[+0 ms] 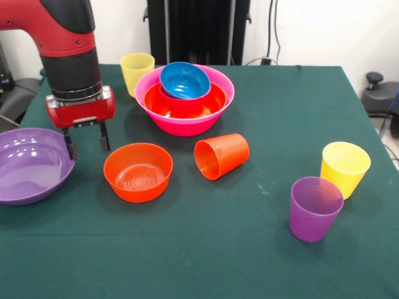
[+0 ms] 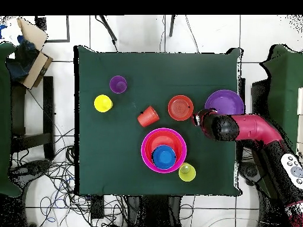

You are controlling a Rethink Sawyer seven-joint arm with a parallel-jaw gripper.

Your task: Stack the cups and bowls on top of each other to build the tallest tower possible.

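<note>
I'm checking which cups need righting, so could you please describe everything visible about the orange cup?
The orange cup is a smooth, tapered, glossy plastic tumbler with no handle. It lies on its side on the green tablecloth, open mouth toward the camera in the front view. It sits apart from the small orange bowl and the pink bowl; nothing touches it.

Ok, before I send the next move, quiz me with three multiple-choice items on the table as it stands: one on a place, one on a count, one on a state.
1. Where is the blue bowl?
A. on the cloth by the purple cup
B. in the pink bowl's pile
C. inside the purple bowl

2. How many cups stand upright?
A. one
B. two
C. three

3. How is the gripper?
A. open, empty
B. shut on a cup
C. shut on a bowl

Answers: 1 B, it tops the nested pile. 2 C, two yellow and the purple cup stand; the orange cup lies on its side. 3 A, its fingers are spread with nothing between.
</note>
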